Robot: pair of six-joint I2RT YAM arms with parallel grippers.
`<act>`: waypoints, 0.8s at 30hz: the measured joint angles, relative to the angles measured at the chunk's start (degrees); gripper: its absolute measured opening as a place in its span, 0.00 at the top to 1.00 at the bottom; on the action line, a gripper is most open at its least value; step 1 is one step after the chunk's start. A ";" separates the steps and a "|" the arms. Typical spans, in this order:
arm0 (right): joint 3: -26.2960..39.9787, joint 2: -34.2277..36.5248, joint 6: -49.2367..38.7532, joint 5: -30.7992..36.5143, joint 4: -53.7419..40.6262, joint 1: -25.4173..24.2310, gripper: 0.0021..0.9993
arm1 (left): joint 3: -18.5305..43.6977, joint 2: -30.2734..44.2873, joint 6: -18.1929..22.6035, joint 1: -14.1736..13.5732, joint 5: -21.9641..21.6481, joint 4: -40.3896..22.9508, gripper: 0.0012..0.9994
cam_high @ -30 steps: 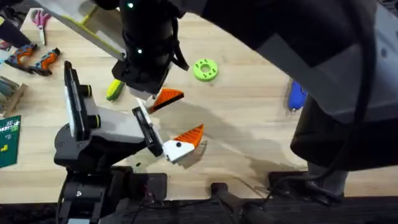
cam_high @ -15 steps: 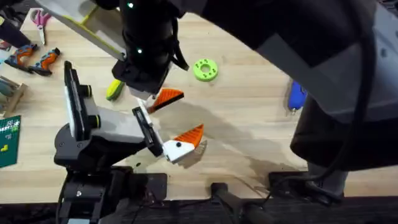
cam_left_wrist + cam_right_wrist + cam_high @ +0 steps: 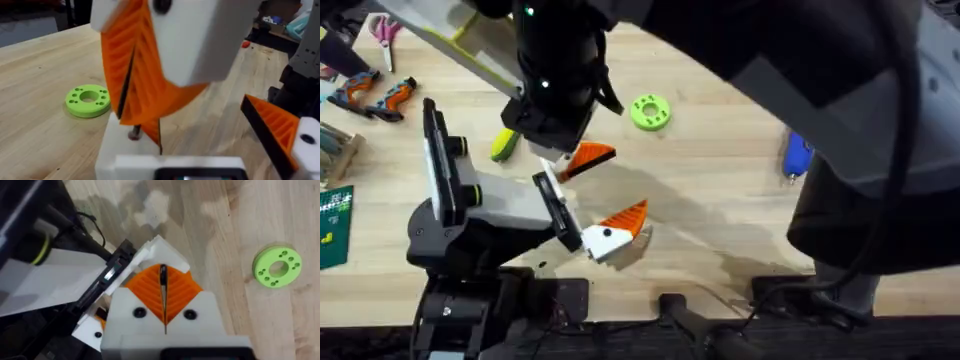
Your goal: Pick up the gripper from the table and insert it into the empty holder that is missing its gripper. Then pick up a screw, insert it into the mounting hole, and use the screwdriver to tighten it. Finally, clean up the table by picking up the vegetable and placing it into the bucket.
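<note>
Right tool over left tool's holder

Right tool [image 3: 164,297] pads pinched on a thin dark piece, above holder [image 3: 131,150]. Left tool [image 3: 595,200] spread apart. Screwdriver [image 3: 796,155] at bench [image 3: 720,190] right; vegetable [image 3: 503,146] left of centre.

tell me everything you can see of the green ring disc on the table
The green ring disc is a flat, bright lime-green round piece, plastic by its look, with a large centre hole and small holes spaced around its face. It lies flat on the bare wooden table, beyond the two arms' orange-tipped fingers and between the vegetable and the screwdriver. Nothing touches it. It also shows in the left wrist view and the right wrist view.
</note>
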 joint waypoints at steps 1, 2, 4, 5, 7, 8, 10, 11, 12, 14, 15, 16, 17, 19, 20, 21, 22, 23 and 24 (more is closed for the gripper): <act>-0.39 -0.02 0.00 0.00 0.07 0.00 1.00 | 0.00 0.00 0.02 0.00 0.00 0.00 0.01; -0.59 -0.02 0.01 0.00 0.10 0.00 1.00 | 0.00 0.00 0.01 0.00 0.00 0.00 0.01; -0.88 -0.02 0.00 0.00 0.20 0.00 1.00 | 0.00 0.00 0.00 0.00 0.00 0.00 0.01; -0.91 -0.02 0.00 0.00 0.27 0.00 1.00 | 0.00 0.02 0.00 0.00 0.00 0.00 0.01; -0.91 -0.02 0.00 0.00 0.27 0.00 1.00 | 0.00 0.00 0.00 0.00 0.00 0.00 0.01; -0.91 -0.02 0.00 0.00 0.27 0.00 1.00 | 0.00 0.00 0.00 0.00 0.00 0.00 0.01; -0.91 -0.02 0.00 0.00 0.27 0.00 1.00 | 0.00 0.00 0.00 0.00 0.00 0.00 0.01; -0.91 -0.01 0.00 0.00 0.36 0.00 1.00 | 0.00 0.00 0.00 0.00 0.00 0.00 0.01; -0.91 -0.02 0.00 0.00 0.49 0.00 1.00 | 0.00 0.00 0.00 0.00 0.00 0.00 0.01; -0.93 -0.02 0.00 0.00 0.82 0.00 1.00 | 0.00 0.00 0.00 0.00 0.00 0.00 0.01; -0.93 -0.02 0.01 0.00 0.97 0.00 1.00 | 0.00 0.00 0.00 0.00 0.00 0.00 0.01; -0.93 -0.02 0.02 0.00 1.11 0.00 1.00 | 0.00 0.01 0.00 0.00 0.00 0.00 0.01; -0.95 -0.02 0.00 0.00 1.23 0.00 1.00 | 0.00 0.00 0.00 0.00 0.00 0.00 0.01; -1.18 0.00 0.00 0.00 1.34 0.00 1.00 | 0.00 0.00 0.00 0.00 0.00 0.00 0.01; -1.30 -0.02 0.02 0.00 1.34 0.00 1.00 | 0.00 0.00 -0.03 0.00 0.00 -0.02 0.01; -1.48 -0.02 0.02 0.00 1.37 0.00 1.00 | 0.00 0.02 -0.08 0.00 0.00 -0.02 0.01; -1.58 -0.02 0.00 -0.02 1.40 0.00 1.00 | 0.00 0.00 -0.17 0.00 0.00 -0.02 0.01; -1.68 -0.02 0.00 -0.04 1.45 0.00 1.00 | 0.00 0.02 -0.26 0.00 0.00 -0.02 0.01; -1.76 0.00 0.01 -0.05 1.48 0.00 1.00 | 0.00 0.02 -0.30 0.00 0.00 -0.03 0.01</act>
